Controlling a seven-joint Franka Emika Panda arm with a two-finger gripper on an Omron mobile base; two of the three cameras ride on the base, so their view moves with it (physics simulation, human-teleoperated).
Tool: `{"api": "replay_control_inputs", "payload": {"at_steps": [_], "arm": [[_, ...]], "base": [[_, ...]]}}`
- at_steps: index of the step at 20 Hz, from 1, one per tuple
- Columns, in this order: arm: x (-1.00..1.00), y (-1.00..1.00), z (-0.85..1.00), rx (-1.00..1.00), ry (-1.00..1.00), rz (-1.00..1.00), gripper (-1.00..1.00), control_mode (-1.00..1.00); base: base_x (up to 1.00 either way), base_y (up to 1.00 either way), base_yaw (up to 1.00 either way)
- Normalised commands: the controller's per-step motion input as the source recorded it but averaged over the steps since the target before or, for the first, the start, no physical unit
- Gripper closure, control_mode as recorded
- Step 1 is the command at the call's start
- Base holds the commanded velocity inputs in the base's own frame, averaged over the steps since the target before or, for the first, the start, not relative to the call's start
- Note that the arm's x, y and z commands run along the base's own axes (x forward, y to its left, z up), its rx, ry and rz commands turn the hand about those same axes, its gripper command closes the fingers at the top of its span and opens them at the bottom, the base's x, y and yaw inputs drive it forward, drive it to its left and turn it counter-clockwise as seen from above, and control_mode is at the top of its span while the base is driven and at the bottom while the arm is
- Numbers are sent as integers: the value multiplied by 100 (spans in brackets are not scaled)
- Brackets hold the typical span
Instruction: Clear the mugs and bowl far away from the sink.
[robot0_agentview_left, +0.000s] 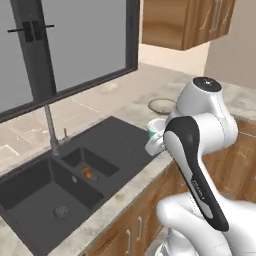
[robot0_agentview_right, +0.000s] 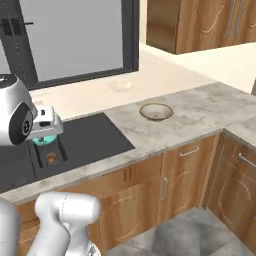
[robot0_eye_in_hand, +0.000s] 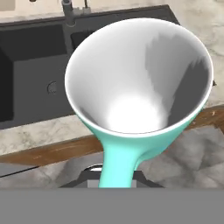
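Jaws closed tight on the handle of the teal mug (robot0_eye_in_hand: 139, 78), gripper (robot0_eye_in_hand: 114, 178) carrying it clear of the counter; in the hand view the mug's white inside faces the camera, rim up and away from the fingers, handle running down toward the hand. From the left base cam the mug sits just past the forearm, over the counter edge by the right end of the sink (robot0_agentview_left: 65, 175). Beyond it on the stone counter (robot0_agentview_right: 200, 112), further from the sink, lies the bowl (robot0_agentview_right: 156, 111), brown-rimmed, upright, well apart from the basins. Judged: next move is a carry away from the sink, past the bowl's side, w/ the mug kept level. Navy mug's whereabouts can't be told.
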Motion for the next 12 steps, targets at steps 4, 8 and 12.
{"api": "replay_control_inputs", "payload": {"at_steps": [4,8,12], "arm": [[0,0,0,0,0,0,100,100],[0,0,0,0,0,0,100,100],[0,0,0,0,0,0,100,100]], "base": [[0,0,-100],[0,0,-100],[-3,-8,-90]]}}
